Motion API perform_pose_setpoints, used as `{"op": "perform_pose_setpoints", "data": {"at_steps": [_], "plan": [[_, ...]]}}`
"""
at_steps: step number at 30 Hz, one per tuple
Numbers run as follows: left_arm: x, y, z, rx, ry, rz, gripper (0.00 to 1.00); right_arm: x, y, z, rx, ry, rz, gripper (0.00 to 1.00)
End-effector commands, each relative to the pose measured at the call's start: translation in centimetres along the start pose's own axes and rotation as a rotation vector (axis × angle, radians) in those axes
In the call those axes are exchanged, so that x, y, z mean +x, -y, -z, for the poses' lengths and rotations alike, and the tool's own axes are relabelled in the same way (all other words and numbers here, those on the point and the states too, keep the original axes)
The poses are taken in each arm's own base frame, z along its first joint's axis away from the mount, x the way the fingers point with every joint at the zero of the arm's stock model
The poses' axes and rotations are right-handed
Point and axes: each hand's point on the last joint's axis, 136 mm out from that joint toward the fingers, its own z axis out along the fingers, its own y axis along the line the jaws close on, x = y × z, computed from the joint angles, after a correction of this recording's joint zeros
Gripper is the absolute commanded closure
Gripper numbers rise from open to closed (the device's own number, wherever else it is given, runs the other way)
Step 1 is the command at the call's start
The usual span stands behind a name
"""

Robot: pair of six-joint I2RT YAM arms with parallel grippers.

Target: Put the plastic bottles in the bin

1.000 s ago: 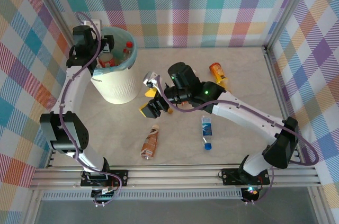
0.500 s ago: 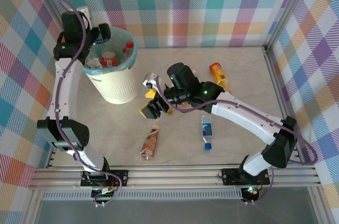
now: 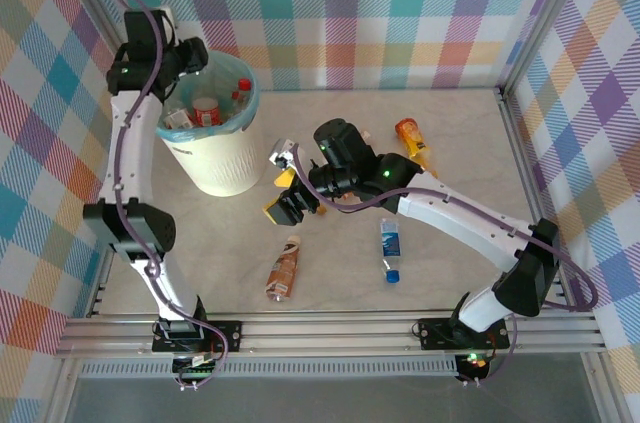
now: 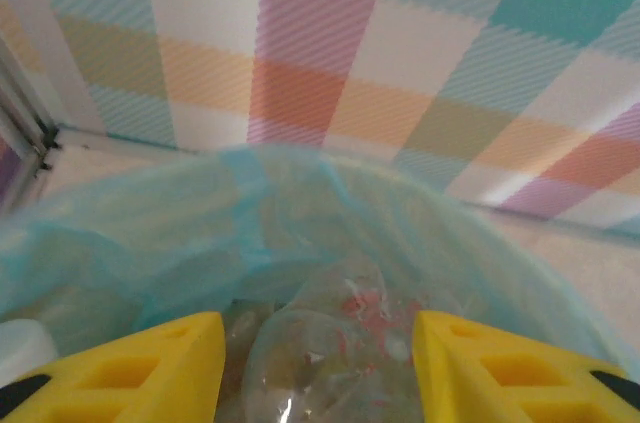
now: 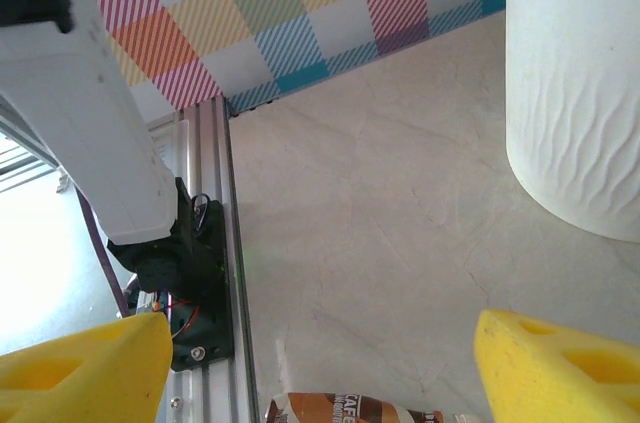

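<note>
The bin (image 3: 213, 155), a white bucket with a teal bag over its rim, stands at the back left with several plastic bottles (image 3: 206, 110) inside. My left gripper (image 3: 192, 60) hovers at its far left rim, open; in the left wrist view a clear bottle (image 4: 325, 338) lies in the bag (image 4: 150, 243) below the yellow fingers (image 4: 140, 373). My right gripper (image 3: 282, 197) hangs open right of the bin, above a brown bottle (image 3: 284, 271) lying on the table, whose label (image 5: 345, 410) shows at the bottom edge. A clear blue-capped bottle (image 3: 390, 247) and an orange one (image 3: 411, 136) also lie on the table.
The bin's white wall (image 5: 575, 93) is close on the right of the right wrist view. The left arm's link (image 5: 90, 113) and the aluminium rail (image 5: 225, 273) run along the table's left edge. Checked walls enclose the table.
The left gripper has risen a little at the bin's far left rim. Its jaws widened, then narrowed. The right arm has barely moved.
</note>
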Motion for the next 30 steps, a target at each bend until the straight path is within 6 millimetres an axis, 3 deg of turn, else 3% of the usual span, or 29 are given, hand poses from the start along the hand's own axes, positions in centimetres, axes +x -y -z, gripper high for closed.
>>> {"op": "perform_pose_setpoints", "data": {"at_steps": [1, 9, 13, 17, 24, 30], "plan": [[3.6, -1.3, 0.5, -0.076, -0.143, -0.035, 0.49, -0.4, -0.8, -0.2, -0.036, -0.001, 0.017, 0.21], [10.6, -4.5, -0.9, -0.196, -0.312, -0.078, 0.5, -0.3, -0.8, -0.9, -0.054, -0.009, 0.005, 0.21], [12.8, -5.9, -1.3, -0.247, -0.355, -0.087, 0.5, -0.2, -0.9, -1.0, -0.06, -0.012, 0.003, 0.21], [13.4, -6.6, -1.7, -0.252, -0.367, -0.065, 0.5, -0.1, -0.8, -1.1, -0.06, -0.016, -0.001, 0.21], [12.6, -6.6, -2.8, -0.24, -0.388, -0.041, 0.47, -0.3, -1.0, -0.8, -0.056, -0.015, 0.001, 0.21], [6.1, -4.1, 0.7, -0.16, -0.21, 0.016, 0.45, -1.1, -1.3, 0.0, -0.043, 0.01, 0.009, 0.21]]}}
